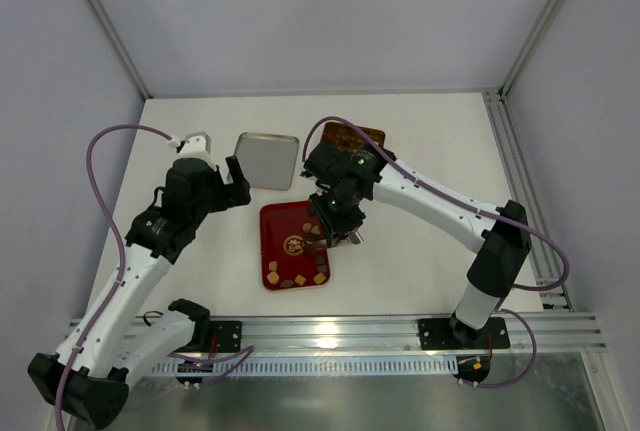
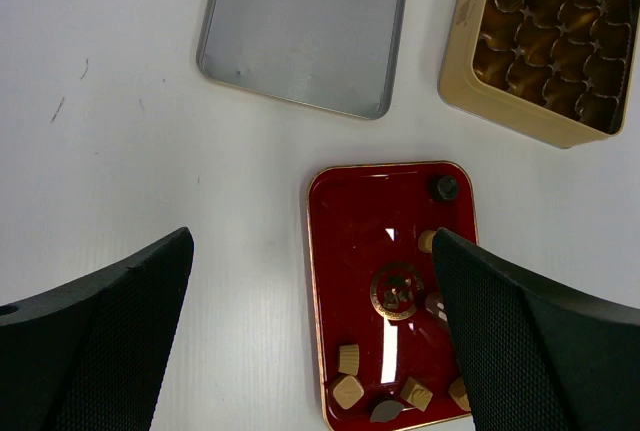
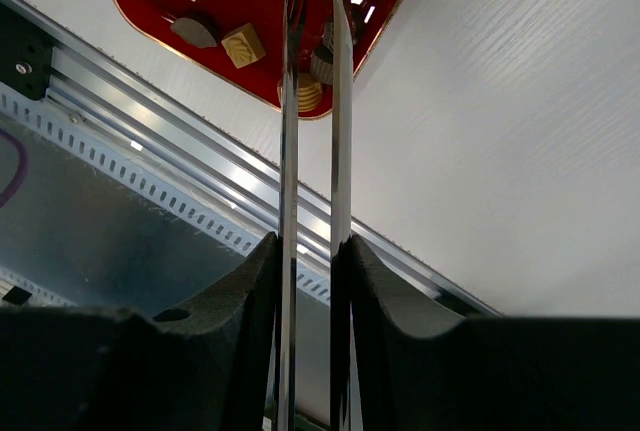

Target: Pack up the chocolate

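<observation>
A: Where is the chocolate (image 2: 349,358) sitting?
B: It is lying on the red tray (image 2: 350,211). Tan cubes and one dark wedge are clustering along the tray's near edge. A dark round piece (image 2: 445,188) is sitting alone in the far right corner, with a tan one just nearer along the right side.

A: Right arm?
B: The right gripper (image 3: 312,251) is hanging over the tray's right side. It is clamping a pair of thin metal tongs (image 3: 290,151), with its fingers pressing on both blades. The blades are running almost parallel with a narrow gap between them. A tan piece is showing between the tips. I cannot tell whether it is being pinched or is only lying behind them.

A: Left arm?
B: The left gripper (image 2: 312,251) is hovering over the table left of the tray, near the lid. Its jaws are spread wide and gripping nothing.

A: Surroundings?
B: The gold tin (image 2: 520,113) is standing beyond the tray's far right corner, apart from it, with its grid compartments facing up. The silver lid (image 2: 300,31) is lying inside-up to the tin's left, not touching it. Everything is resting on the white table (image 2: 120,151). An aluminium rail (image 3: 200,151) is running along its near edge.
</observation>
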